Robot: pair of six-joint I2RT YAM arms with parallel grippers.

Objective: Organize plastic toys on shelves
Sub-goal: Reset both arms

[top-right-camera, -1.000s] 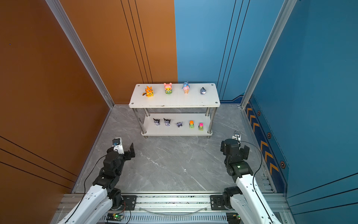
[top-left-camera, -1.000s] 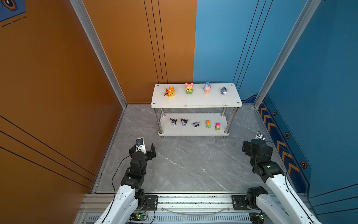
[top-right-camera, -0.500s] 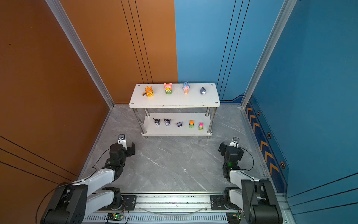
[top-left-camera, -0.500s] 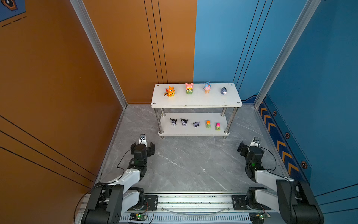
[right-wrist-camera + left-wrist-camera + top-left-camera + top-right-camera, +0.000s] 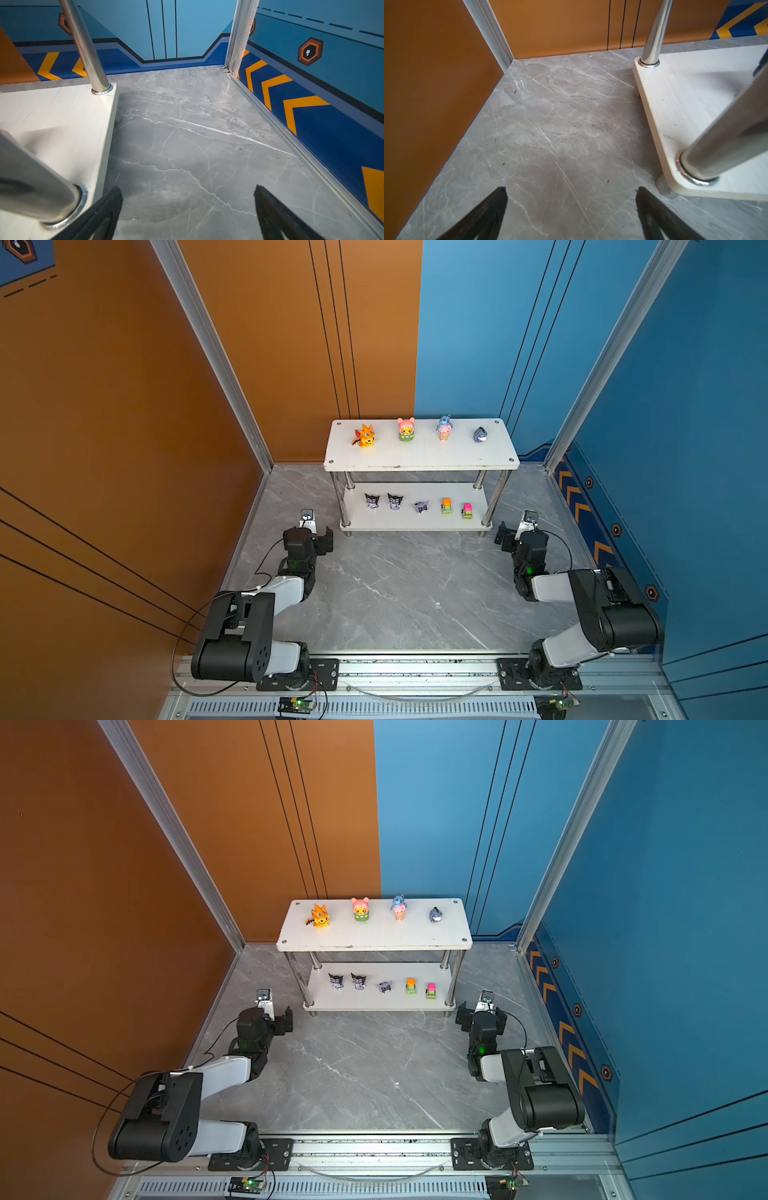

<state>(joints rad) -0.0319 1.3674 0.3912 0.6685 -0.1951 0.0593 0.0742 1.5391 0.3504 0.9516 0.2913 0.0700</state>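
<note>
left gripper [image 5: 571, 189] and right gripper [image 5: 188, 188] gape near the shelves [image 5: 419, 454].

Robot lab booth, painted wall panels [image 5: 104, 406], aluminium frame [image 5: 212, 352]

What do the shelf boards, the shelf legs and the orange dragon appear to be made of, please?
Shelf boards: matte white board with faint grain lines and a pale cut edge, probably laminated wood composite or plastic.
Legs: polished metal tube, likely chrome-plated, judging by the mirror-like reflections.
Orange dragon: seemingly glossy moulded plastic in bright colours, though too small to confirm.
</note>
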